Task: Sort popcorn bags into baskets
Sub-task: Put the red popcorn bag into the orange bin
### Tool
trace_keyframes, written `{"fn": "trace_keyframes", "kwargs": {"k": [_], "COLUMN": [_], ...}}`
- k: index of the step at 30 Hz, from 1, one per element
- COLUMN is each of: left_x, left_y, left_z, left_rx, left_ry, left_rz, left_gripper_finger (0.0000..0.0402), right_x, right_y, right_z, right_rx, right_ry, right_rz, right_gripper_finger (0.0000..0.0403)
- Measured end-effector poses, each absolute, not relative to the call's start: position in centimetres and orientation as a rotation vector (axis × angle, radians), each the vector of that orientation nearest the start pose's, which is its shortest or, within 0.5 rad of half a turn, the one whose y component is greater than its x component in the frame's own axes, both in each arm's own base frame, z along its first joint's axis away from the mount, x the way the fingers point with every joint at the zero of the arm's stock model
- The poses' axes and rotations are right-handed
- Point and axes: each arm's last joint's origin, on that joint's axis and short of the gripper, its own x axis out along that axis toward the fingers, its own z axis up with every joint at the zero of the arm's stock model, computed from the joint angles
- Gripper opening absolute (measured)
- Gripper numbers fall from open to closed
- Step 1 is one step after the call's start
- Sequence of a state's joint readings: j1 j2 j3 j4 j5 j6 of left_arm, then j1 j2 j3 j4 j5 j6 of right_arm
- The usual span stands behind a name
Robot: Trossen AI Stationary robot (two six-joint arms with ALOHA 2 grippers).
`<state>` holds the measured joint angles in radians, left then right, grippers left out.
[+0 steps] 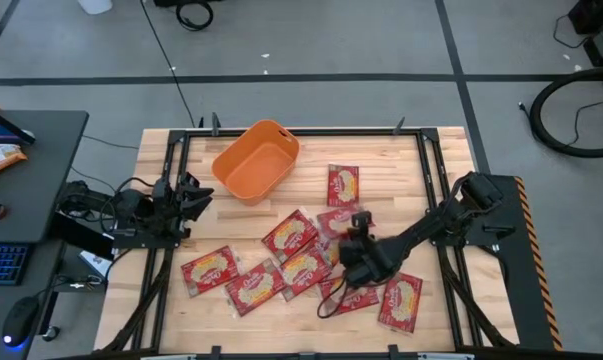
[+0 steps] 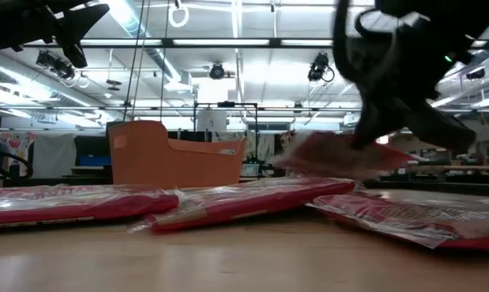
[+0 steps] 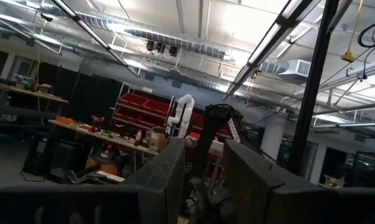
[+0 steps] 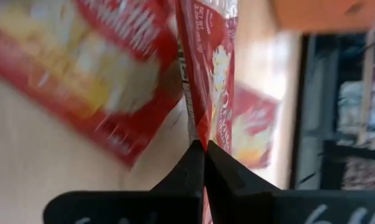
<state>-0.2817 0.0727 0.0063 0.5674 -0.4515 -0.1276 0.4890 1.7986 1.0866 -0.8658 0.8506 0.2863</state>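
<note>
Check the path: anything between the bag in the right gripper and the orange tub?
Nothing visible. The right gripper is shut on a popcorn bag lifted edge-on. Only flat bags lie on the table toward the tub, which looks empty.

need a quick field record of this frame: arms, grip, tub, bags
right gripper: shut on the edge of a popcorn bag, over the pile at the table's middle
held bag: one end raised off the wood, seen in the low view
left gripper: parked at the table's left edge, beside the tub, holding nothing
orange tub: at the table's far left-centre, no bag visible inside
loose bags: red packets spread flat over the wooden table, some overlapping
</note>
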Motion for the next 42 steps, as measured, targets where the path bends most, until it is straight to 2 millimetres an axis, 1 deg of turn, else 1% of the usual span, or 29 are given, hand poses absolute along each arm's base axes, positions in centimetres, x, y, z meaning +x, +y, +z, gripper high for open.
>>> {"fn": "trace_keyframes", "kwargs": {"k": [6, 10, 14, 19, 22, 27, 31, 36, 38, 42], "left_x": [8.8, 8.8, 8.8, 8.8, 8.8, 8.8, 8.8, 8.8, 8.8, 8.8], "left_y": [-1.2, -1.2, -1.2, -1.2, -1.2, -1.2, -1.2, -1.2, -1.2, -1.2], "left_z": [21.1, 21.1, 21.1, 21.1, 21.1, 21.1, 21.1, 21.1, 21.1, 21.1], "left_rx": [-0.346, -0.385, -0.400, -0.400, -0.417, -0.425, -0.425, -0.425, -0.425, -0.426], "left_ry": [-0.482, -0.484, -0.485, -0.485, -0.485, -0.486, -0.486, -0.486, -0.486, -0.486], "left_rz": [0.126, 0.117, 0.113, 0.113, 0.107, 0.105, 0.105, 0.105, 0.105, 0.105], "left_gripper_finger": [0.0117, 0.0117, 0.0117, 0.0117, 0.0117, 0.0117, 0.0117, 0.0117, 0.0117, 0.0117], "right_x": [30.3, 32.1, 34.1, 36.4, 37.3, 38.4, 39.0, 39.7, 40.6, 43.0], "right_y": [12.2, 11.7, 10.7, 8.4, 6.9, 4.9, 2.9, 0.4, -0.5, -2.1], "right_z": [18.0, 18.6, 19.3, 20.1, 20.7, 21.8, 22.3, 22.7, 23.0, 22.4], "right_rx": [-0.880, -0.983, -1.047, -1.090, -1.128, -1.219, -1.292, -1.280, -1.279, -1.317], "right_ry": [1.054, 0.984, 0.931, 0.865, 0.833, 0.778, 0.767, 0.745, 0.738, 0.766], "right_rz": [-0.463, -0.442, -0.383, -0.290, -0.282, -0.320, -0.316, -0.268, -0.281, -0.273], "right_gripper_finger": [0.0006, 0.0006, 0.0007, 0.0007, 0.0007, 0.0007, 0.0007, 0.0006, 0.0006, 0.0006]}}
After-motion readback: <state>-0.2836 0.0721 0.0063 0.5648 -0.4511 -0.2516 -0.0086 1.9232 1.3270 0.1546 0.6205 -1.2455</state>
